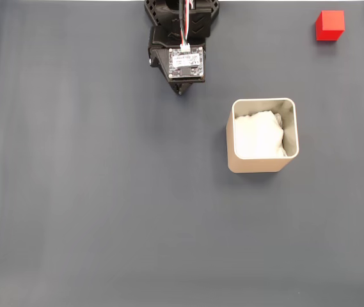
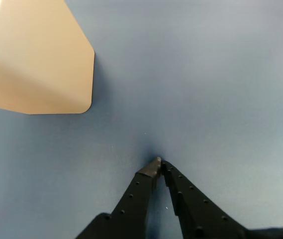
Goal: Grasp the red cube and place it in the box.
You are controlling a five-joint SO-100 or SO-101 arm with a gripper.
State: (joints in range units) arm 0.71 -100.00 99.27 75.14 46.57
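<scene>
In the wrist view the gripper (image 2: pixel 159 163) comes up from the bottom edge, its two black fingers (image 2: pixel 136 196) drawn together so that the tips meet at a point with nothing between them. The tips sit low over the bare dark grey mat (image 2: pixel 206 89). Up and to the left of the fingertips in that view stands the box (image 2: pixel 42 64), showing one plain beige outer wall with rounded corners, well apart from the fingers.

In the fixed view the arm (image 1: pixel 182 38) hangs at the top centre, a small white circuit board (image 1: pixel 187 62) on its wrist, with the gripper's tip (image 1: pixel 180 91) just showing beneath it. The box (image 1: pixel 261 165) stands below and to the right of the fingers, upright, with white soft padding (image 1: pixel 258 134) inside. The red cube (image 1: pixel 330 25) lies on the mat far to the right of the fingers, near the top right corner, well apart from both box and gripper
</scene>
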